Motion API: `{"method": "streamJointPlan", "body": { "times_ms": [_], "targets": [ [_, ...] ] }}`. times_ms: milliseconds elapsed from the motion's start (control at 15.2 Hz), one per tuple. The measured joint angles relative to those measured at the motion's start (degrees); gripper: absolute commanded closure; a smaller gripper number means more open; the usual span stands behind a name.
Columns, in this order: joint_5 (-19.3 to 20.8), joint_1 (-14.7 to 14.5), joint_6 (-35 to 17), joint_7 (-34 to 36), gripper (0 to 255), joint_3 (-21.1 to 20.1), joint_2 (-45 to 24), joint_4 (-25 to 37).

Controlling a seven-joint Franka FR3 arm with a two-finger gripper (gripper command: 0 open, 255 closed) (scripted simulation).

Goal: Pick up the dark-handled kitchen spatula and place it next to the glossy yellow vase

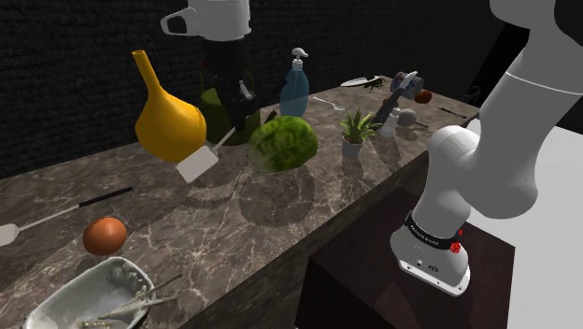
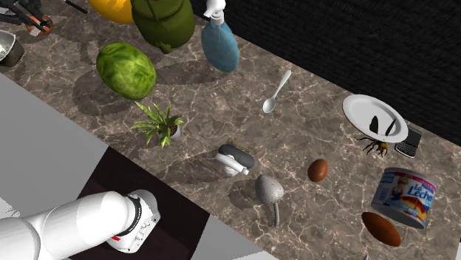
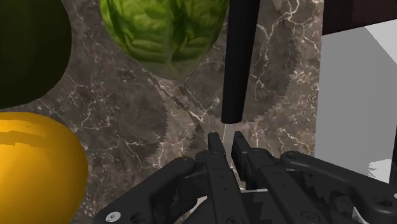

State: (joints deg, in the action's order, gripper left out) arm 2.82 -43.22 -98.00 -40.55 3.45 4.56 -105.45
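the hand is clamped on the spatula, which hangs just beside the yellow vase, left of centre in the shoulder view. placing step, i'd say: next, lower it onto the worktop and let go.

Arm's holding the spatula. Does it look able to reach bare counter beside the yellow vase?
Likely yes. The jaws clasp the spatula right above a bare patch of counter between the yellow vase and the green cabbage; nothing lies on that patch.
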Motion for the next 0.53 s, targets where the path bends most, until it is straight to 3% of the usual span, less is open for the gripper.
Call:
{"method": "streamJointPlan", "body": {
  "times_ms": [528],
  "targets": [
    [0.1,0.0,-6.3,0.2,255,0.0,-0.1,-6.2]
  ]
}}
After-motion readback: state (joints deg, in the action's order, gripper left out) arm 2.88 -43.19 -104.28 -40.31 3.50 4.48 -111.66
